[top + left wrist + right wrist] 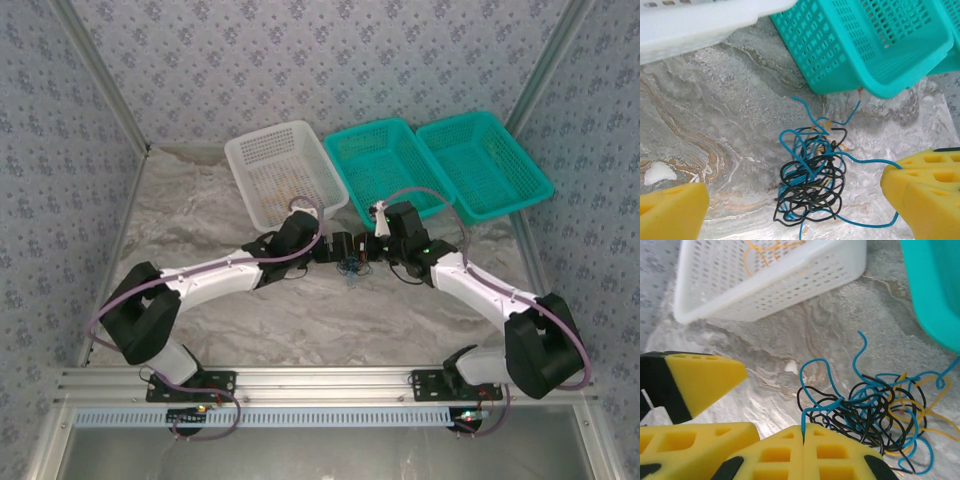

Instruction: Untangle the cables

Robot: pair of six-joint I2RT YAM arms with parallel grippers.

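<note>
At the right gripper (803,432) we note the fingers (835,455) pressed together, with a middle stretch of one blue strand (803,417) nipped in their seam. The rest of the cables (865,415) lies on the marbled surface (790,350), just ahead and to the right of that pinch in the right wrist view. It is a knot of blue, black and yellow-orange loops. Left gripper (795,192): fingers spread wide, holding nothing. The clump sits between them, its long axis running away from the left wrist camera. From above, both arms meet over the clump and neither is clearly nearer. We judge the pull should go away from the knot, with the left side pinning it. A white basket (790,290) and two teal baskets (875,45) stand beyond.
</note>
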